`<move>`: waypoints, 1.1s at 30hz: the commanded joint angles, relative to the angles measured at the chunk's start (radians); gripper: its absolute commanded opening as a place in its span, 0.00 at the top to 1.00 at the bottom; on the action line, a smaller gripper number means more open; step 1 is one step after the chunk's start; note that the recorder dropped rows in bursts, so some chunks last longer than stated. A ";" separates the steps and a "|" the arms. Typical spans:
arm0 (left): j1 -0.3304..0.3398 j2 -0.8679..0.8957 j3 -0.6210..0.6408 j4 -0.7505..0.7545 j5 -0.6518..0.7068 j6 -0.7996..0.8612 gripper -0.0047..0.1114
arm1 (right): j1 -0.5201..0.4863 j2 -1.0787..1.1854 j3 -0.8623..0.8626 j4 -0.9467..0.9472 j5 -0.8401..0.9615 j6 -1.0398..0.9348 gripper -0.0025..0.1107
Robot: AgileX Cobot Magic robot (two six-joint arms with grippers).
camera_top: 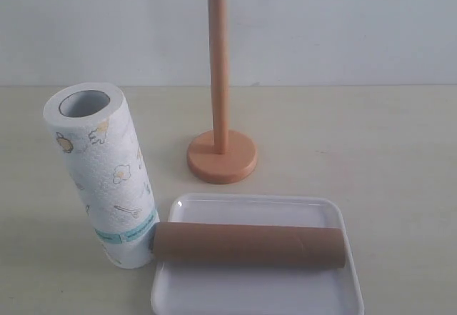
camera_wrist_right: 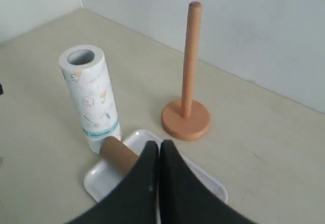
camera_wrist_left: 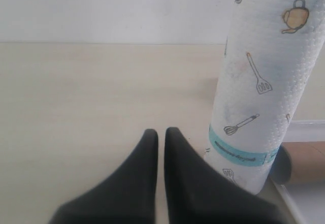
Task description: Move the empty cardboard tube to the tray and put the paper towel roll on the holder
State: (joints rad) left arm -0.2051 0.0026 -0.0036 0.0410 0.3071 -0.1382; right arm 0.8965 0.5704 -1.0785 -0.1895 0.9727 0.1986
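Note:
The brown cardboard tube (camera_top: 248,245) lies on its side across the white tray (camera_top: 214,290), one end touching the paper towel roll (camera_top: 103,172). The roll stands upright on the table just left of the tray. The wooden holder (camera_top: 221,154) stands bare behind the tray, its rod upright. Neither gripper shows in the exterior view. My left gripper (camera_wrist_left: 161,134) is shut and empty, low over the table beside the paper towel roll (camera_wrist_left: 264,87). My right gripper (camera_wrist_right: 159,146) is shut and empty, raised off to the right of the tray (camera_wrist_right: 104,181) and the tube (camera_wrist_right: 118,154).
A pale wall rises behind the holder (camera_wrist_right: 186,117). The table surface is light beige; its far edge meets the wall.

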 commanded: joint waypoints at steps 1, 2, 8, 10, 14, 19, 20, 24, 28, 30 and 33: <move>-0.003 -0.003 0.004 -0.008 -0.001 0.002 0.92 | 0.001 -0.105 0.159 0.051 -0.161 0.003 0.98; -0.003 -0.003 0.004 -0.008 -0.001 0.002 0.92 | 0.001 -0.127 0.213 0.063 -0.194 0.008 0.98; -0.003 -0.003 0.004 -0.008 -0.001 0.002 0.92 | 0.001 -0.163 0.484 0.271 -0.271 0.112 0.98; -0.003 -0.003 0.004 -0.008 -0.001 0.002 0.92 | 0.001 -0.163 0.543 0.322 -0.253 0.117 0.98; -0.003 -0.003 0.004 -0.008 -0.001 0.002 0.92 | 0.001 -0.163 0.601 0.334 -0.218 0.117 0.98; -0.003 -0.003 0.004 -0.008 -0.001 0.002 0.92 | 0.001 -0.163 0.616 0.334 -0.223 0.117 0.98; -0.003 -0.003 0.004 -0.008 -0.001 0.002 0.92 | 0.001 -0.163 0.616 0.334 -0.230 0.117 0.98; -0.003 -0.003 0.004 -0.008 -0.001 0.002 0.92 | 0.001 -0.163 0.616 0.334 -0.233 0.117 0.98; -0.003 -0.003 0.004 -0.008 -0.001 0.002 0.92 | 0.001 -0.163 0.616 0.337 -0.241 0.117 0.98; -0.003 -0.003 0.004 -0.008 -0.001 0.002 0.92 | 0.001 -0.183 0.619 0.333 -0.238 0.117 0.98; -0.003 -0.003 0.004 -0.008 -0.001 0.002 0.92 | 0.001 -0.240 0.637 0.274 -0.294 0.064 0.98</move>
State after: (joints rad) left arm -0.2051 0.0026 -0.0036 0.0410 0.3071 -0.1382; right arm 0.8965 0.3807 -0.4637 0.1330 0.7327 0.3021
